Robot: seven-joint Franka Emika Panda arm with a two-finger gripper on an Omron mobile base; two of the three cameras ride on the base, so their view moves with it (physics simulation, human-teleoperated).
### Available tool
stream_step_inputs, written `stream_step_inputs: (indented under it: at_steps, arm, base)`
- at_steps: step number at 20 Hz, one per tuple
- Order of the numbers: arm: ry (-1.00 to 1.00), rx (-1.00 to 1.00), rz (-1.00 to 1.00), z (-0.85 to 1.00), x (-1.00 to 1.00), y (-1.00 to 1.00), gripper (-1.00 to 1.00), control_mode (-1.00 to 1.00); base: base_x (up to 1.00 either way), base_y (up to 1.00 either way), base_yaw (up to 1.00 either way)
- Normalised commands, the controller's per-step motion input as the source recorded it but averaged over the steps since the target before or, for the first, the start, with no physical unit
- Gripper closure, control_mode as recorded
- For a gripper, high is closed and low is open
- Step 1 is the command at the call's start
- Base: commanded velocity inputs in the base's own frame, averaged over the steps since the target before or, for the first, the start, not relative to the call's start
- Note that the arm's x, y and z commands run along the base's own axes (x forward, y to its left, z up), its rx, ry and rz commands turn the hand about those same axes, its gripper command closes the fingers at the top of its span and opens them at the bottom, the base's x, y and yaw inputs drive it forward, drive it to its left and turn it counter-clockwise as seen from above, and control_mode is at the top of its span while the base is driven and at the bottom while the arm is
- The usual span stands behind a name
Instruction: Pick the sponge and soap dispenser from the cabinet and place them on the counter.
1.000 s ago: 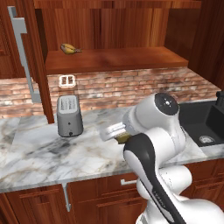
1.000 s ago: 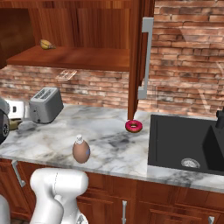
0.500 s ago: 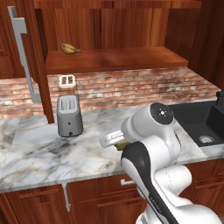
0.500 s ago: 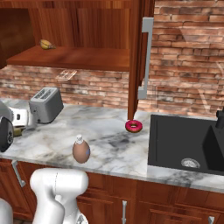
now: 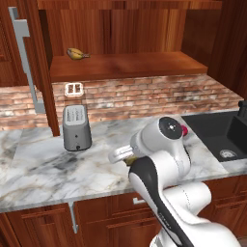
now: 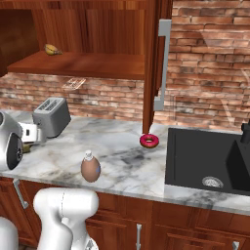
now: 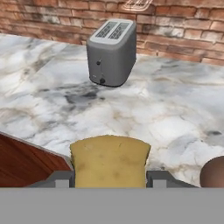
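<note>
The yellow sponge [image 7: 109,159] sits between my fingertips, and my gripper [image 7: 109,178] is shut on it well above the marble counter [image 7: 175,105] near its front edge. From the left base view the gripper [image 5: 121,155] pokes out left of the arm, with a bit of sponge [image 5: 130,159] showing. In the right base view the gripper [image 6: 30,135] is at the far left. The tan soap dispenser [image 6: 90,167] stands upright on the counter [image 6: 122,156], and its brown body [image 7: 214,173] is just right of the sponge. The cabinet [image 5: 125,65] is open.
A grey toaster [image 5: 76,127] stands on the counter ahead of the gripper. A banana [image 5: 77,53] lies on the cabinet shelf. A red doughnut [image 6: 149,141] rests by the open cabinet door [image 6: 156,63]. The black sink [image 6: 205,161] is at the right.
The arm has sunk a little toward the counter with the sponge still held. The soap dispenser, toaster and doughnut stay in place.
</note>
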Motion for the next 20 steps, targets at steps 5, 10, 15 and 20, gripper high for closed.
stream_step_inputs:
  at_steps: [5, 10, 15, 20]
  arm:
    - [0.02, 0.00, -0.01, -0.11, 0.21, 0.11, 1.00, -1.00]
    - [0.05, -0.01, -0.03, -0.32, 0.22, 0.15, 1.00, -1.00]
    - [0.09, -0.01, -0.05, -0.46, 0.26, 0.12, 1.00, -1.00]
    - [0.04, 0.00, -0.03, -0.26, 0.27, 0.06, 1.00, -1.00]
  base:
    - [0.00, 0.00, 0.00]
    - [0.00, 0.00, 0.00]
    - [0.00, 0.00, 0.00]
    - [0.00, 0.00, 0.00]
